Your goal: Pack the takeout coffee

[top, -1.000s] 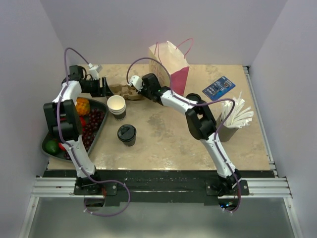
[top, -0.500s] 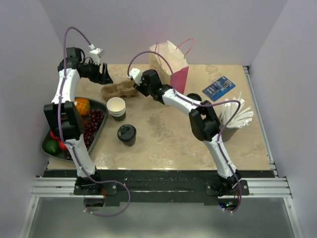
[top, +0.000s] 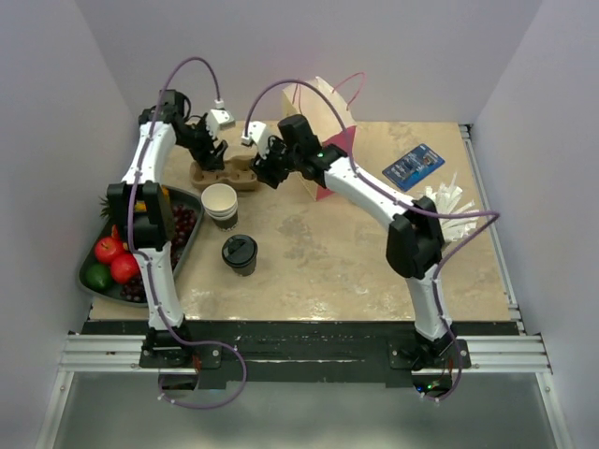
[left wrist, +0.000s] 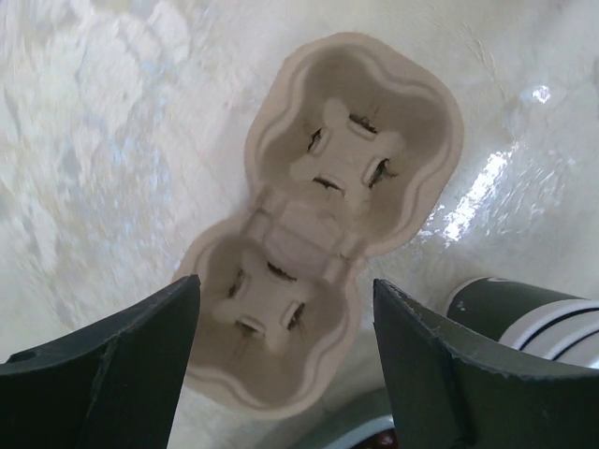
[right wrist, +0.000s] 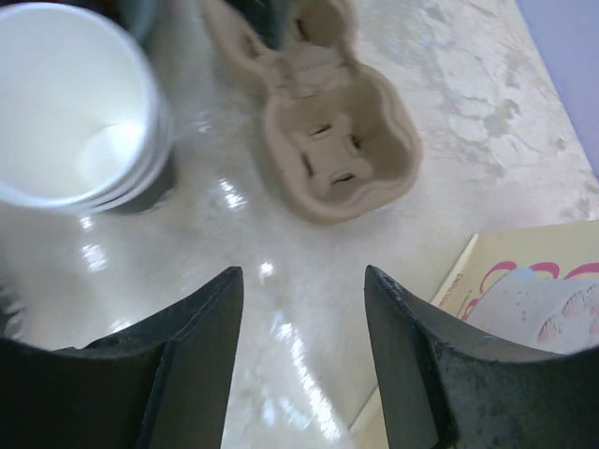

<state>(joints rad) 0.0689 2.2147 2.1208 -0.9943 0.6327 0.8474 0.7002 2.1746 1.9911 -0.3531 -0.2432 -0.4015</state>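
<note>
The takeout coffee (top: 240,253), a small dark-banded cup with a black lid, stands upright in the middle of the table, apart from both grippers. A brown pulp cup carrier (top: 229,173) lies on the table at the back. My left gripper (top: 213,150) hangs open above it; in the left wrist view the carrier (left wrist: 328,215) shows between and beyond the spread fingers (left wrist: 103,374). My right gripper (top: 267,168) is open just right of the carrier, nothing between its fingers (right wrist: 412,374); the carrier (right wrist: 328,140) lies ahead of it.
Stacked lidless cups (top: 221,201) stand in front of the carrier, close to both grippers. A paper bag (top: 323,117) stands behind the right arm. A fruit tray (top: 182,251) sits at the left edge. A blue card (top: 412,166) and a holder of stirrers (top: 445,220) are at the right.
The left arm has shifted a little, keeping its gripper near the carrier. The right gripper has opened wider and drawn back from the carrier.
</note>
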